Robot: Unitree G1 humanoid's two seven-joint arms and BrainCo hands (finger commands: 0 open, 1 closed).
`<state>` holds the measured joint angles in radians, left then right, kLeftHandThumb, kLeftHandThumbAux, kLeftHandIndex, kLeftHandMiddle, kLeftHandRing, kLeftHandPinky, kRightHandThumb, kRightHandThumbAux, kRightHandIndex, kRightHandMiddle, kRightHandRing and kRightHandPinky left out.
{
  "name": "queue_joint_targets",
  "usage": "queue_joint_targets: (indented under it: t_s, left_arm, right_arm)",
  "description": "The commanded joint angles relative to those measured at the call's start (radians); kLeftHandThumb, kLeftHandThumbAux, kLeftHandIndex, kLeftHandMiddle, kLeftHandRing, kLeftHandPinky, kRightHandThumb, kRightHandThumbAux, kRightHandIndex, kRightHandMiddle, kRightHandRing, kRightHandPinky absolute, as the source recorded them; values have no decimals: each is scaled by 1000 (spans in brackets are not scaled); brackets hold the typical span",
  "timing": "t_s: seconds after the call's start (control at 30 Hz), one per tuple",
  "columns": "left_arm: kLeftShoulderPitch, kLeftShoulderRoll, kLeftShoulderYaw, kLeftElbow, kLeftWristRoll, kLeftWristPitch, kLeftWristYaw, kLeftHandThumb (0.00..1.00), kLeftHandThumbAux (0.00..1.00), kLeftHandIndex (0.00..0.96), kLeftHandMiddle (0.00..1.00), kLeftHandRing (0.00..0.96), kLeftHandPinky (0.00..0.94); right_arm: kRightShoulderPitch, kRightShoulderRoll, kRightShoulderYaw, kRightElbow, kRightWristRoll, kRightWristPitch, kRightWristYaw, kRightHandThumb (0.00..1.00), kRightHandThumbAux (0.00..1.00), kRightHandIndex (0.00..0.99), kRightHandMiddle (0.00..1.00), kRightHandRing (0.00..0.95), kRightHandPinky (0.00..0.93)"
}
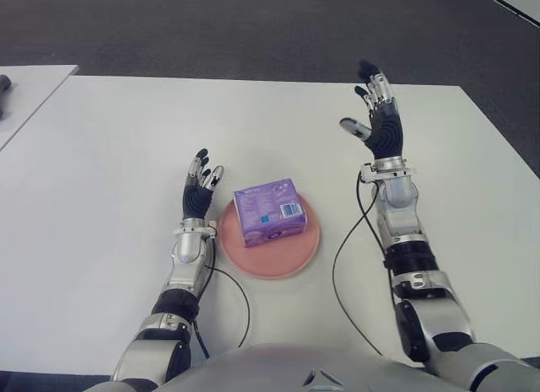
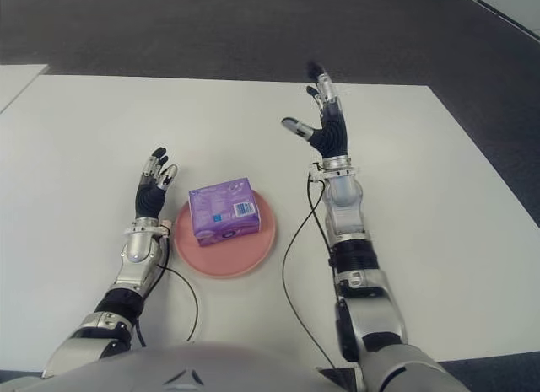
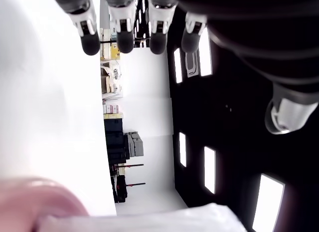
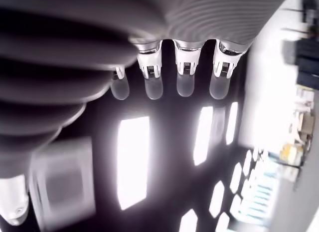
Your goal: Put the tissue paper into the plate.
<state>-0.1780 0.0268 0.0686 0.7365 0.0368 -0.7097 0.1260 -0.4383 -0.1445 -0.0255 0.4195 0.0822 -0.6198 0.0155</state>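
Tissue pack [image 1: 269, 211] on pink plate [image 1: 291, 255], left hand [image 1: 201, 191] just beside, right hand [image 1: 378, 122] well apart, both open, empty

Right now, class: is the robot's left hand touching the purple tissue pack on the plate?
Apart. In the left eye view, the left hand shows left of the plate, fingers spread, with bare table between it and the tissue pack.

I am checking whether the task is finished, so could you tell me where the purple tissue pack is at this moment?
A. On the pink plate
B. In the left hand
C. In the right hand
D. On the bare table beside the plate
A: the tissue pack lies on the plate, while the left hand beside it and the right hand farther off are both open and hold nothing.
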Motion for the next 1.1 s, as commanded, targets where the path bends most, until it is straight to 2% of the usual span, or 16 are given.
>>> queue_joint_targets:
  t_s: [0.03,0.27,1.1]
  left_arm:
    - [5,-1,4,30,-5,-13,-13,0,429,0,0,0,0]
    - [29,-8,-8,-9,9,-6,-7,0,450,0,0,0,0]
    - [53,3,-11,-58,15,36,-12,0,471,0,0,0,0]
  right_arm:
    - [70,96,-12,72,34,-30,-6,54,585,33,23,0,0]
    - [83,124,-35,101,26,-55,4,39,591,46,30,0,0]
    - [83,142,-52,100,8,-60,14,37,592,47,31,0,0]
